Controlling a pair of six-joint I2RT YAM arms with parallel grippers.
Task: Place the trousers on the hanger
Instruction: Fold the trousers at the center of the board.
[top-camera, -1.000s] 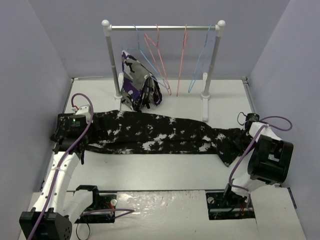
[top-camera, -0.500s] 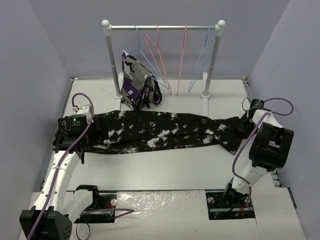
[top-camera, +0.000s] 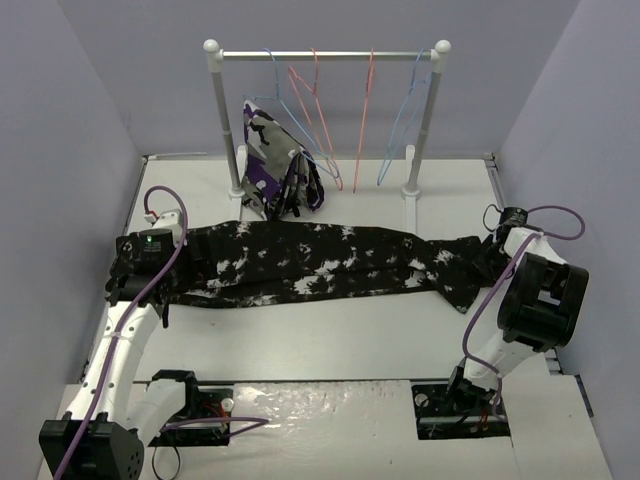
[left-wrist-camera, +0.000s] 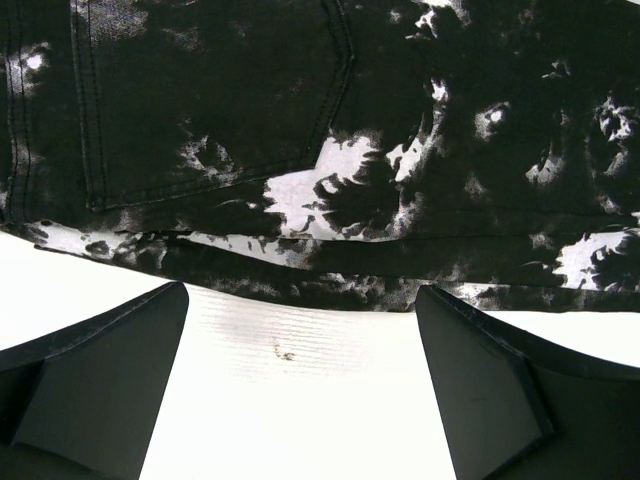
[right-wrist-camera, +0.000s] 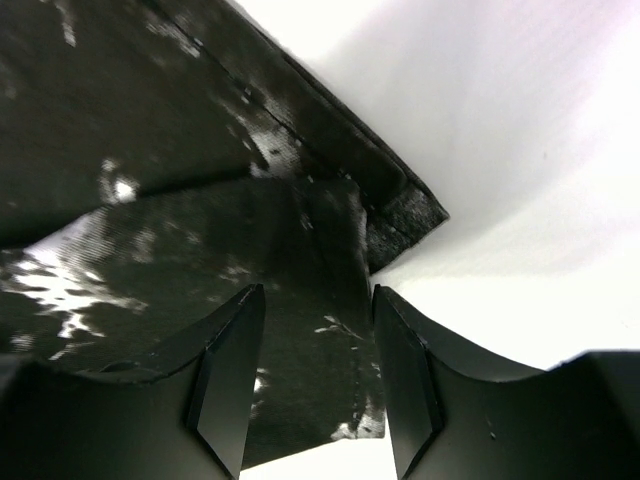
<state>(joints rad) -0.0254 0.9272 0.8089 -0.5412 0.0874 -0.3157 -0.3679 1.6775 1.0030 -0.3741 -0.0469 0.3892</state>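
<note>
The trousers (top-camera: 300, 262), black with white splotches, lie stretched left to right across the white table. My left gripper (top-camera: 140, 285) hovers open over their waist end. In the left wrist view the gripper (left-wrist-camera: 300, 292) is empty, over bare table just short of the trousers' near edge (left-wrist-camera: 330, 190). My right gripper (top-camera: 492, 245) is at the leg-hem end. In the right wrist view its fingers (right-wrist-camera: 318, 292) stand apart with flat trouser fabric (right-wrist-camera: 310, 260) lying between them. A free light-blue hanger (top-camera: 405, 112) hangs on the rail at the back right.
A white rail stand (top-camera: 325, 55) at the back holds pink-red hangers (top-camera: 318, 110) and another light-blue hanger bearing a purple, white and black garment (top-camera: 275, 170). Grey walls close in left, right and back. The stand's right foot (top-camera: 411, 215) is close to the trousers.
My right gripper has swung the leg end away from the front toward the back right, straightening the trousers. The left arm has barely moved.
</note>
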